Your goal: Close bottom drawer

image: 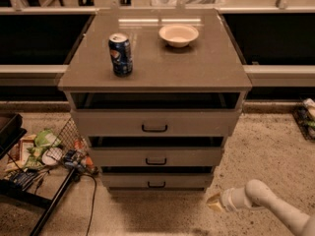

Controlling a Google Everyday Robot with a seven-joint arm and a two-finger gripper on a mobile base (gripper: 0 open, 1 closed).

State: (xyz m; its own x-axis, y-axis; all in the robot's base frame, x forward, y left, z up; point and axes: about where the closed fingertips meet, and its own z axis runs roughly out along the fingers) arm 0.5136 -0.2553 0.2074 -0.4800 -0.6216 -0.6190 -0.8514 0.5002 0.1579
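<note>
The bottom drawer (pixel 156 181) sat lowest in the cabinet (pixel 231 77), near the speckled floor (pixel 268 146). The gripper (pixel 215 202) hung low to its right, apart from it; how far open it was could not be told. A Pepsi can (pixel 120 54) and a bowl (pixel 178 35) stood on top.

The scene is taken in by a single view, set high in front of the cabinet (pixel 162 68) and tilted down onto its top and three drawer fronts, at middling range; the gripper (pixel 215 202) is caught at lower right, near the bottom drawer (pixel 128 181)
</note>
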